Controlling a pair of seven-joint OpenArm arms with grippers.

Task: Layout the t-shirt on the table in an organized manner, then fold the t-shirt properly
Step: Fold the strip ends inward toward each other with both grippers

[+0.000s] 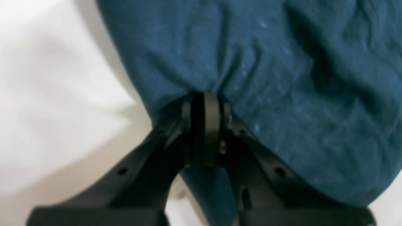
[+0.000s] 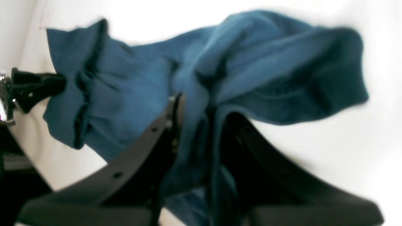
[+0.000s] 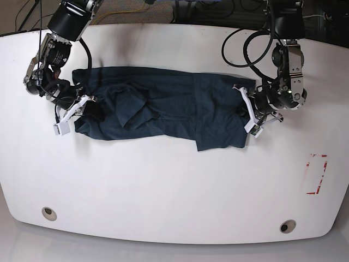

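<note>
Left wrist: left gripper (image 1: 204, 103) fingers clamp the t-shirt (image 1: 267, 78) edge. Right wrist: right gripper (image 2: 194, 122) fingers pinch bunched cloth. Base: shirt lies stretched, wrinkled, across the worktop (image 3: 174, 185); uneven pulling could slip the thin pinch.

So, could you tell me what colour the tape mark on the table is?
Red; the tape mark shows best in the base view.

Plain dark teal t-shirt (image 3: 163, 109) on glossy white table (image 3: 174, 185).
</note>
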